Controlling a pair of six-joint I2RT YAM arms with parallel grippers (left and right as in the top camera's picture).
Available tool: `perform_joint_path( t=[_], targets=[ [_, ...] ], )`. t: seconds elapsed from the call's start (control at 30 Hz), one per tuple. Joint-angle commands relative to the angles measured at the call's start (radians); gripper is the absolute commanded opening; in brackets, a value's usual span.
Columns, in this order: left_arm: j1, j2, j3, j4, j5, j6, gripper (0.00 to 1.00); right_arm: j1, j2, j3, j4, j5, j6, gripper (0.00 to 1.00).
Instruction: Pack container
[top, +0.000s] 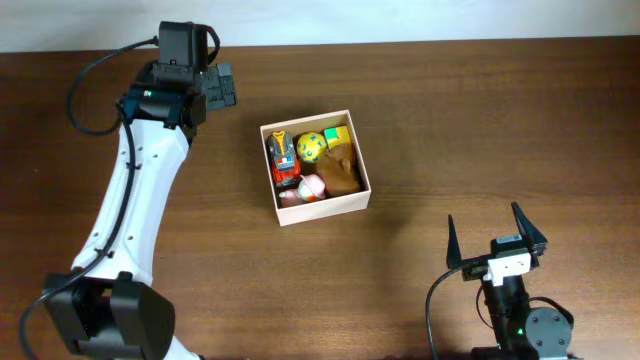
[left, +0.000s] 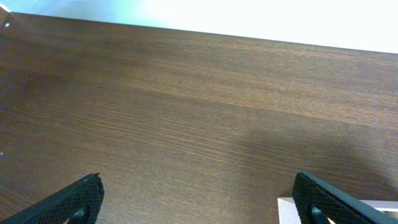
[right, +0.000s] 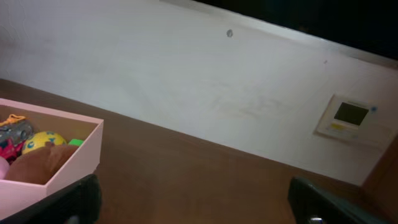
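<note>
The container (top: 355, 156), a square shallow cream-walled box, sits in the middle of the table. It holds several small toys: a yellow-green ball (top: 311, 147), a brown plush (top: 341, 170), a red and orange toy (top: 283, 158) and a pink one (top: 311, 188). My left gripper (top: 220, 88) is open and empty, up and to the left of the container; a white corner of the container (left: 287, 210) shows by its right finger. My right gripper (top: 497, 236) is open and empty at the lower right. The right wrist view shows the container's corner (right: 68, 163) at its left.
The dark wooden table (top: 450, 120) carries nothing else. A pale wall (right: 199, 81) runs behind the far table edge, with a small wall panel (right: 349, 117) at the right. The left arm's white links (top: 140, 200) stretch over the table's left side.
</note>
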Motion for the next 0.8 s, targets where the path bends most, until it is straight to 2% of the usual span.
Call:
perform_joint_path(
  t=[0.0, 0.3, 0.77],
  targets=[
    [0.002, -0.021, 0.012, 0.000, -0.010, -0.013, 0.99, -0.009, -0.013, -0.023, 0.007, 0.004, 0.029, 0.99],
    [0.002, -0.021, 0.012, 0.000, -0.010, -0.013, 0.99, -0.009, -0.013, -0.117, 0.114, 0.000, 0.085, 0.99],
    [0.002, -0.021, 0.012, 0.000, -0.010, -0.013, 0.99, -0.009, -0.013, -0.117, 0.025, 0.005, 0.118, 0.99]
  ],
)
